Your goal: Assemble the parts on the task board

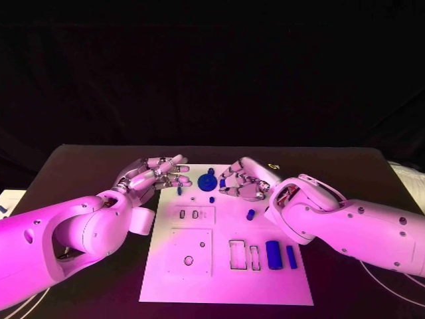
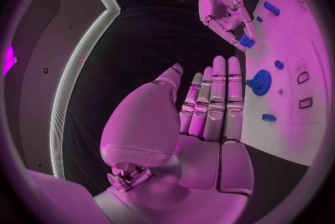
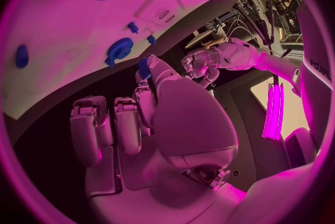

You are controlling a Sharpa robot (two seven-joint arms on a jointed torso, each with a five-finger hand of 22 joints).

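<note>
Starting nearest you, two blue cylinders [image 1: 279,254] lay loose on the white task board [image 1: 227,289] beside open slots, so assembly looked mostly unfinished. Farther off, a small blue piece [image 1: 251,214] lay free. Beyond, your right hand [image 1: 246,181] pinched a small blue part [image 3: 144,67]; your left hand [image 1: 157,173] was spread, holding nothing, beside the round blue gear [image 1: 208,181].
</note>
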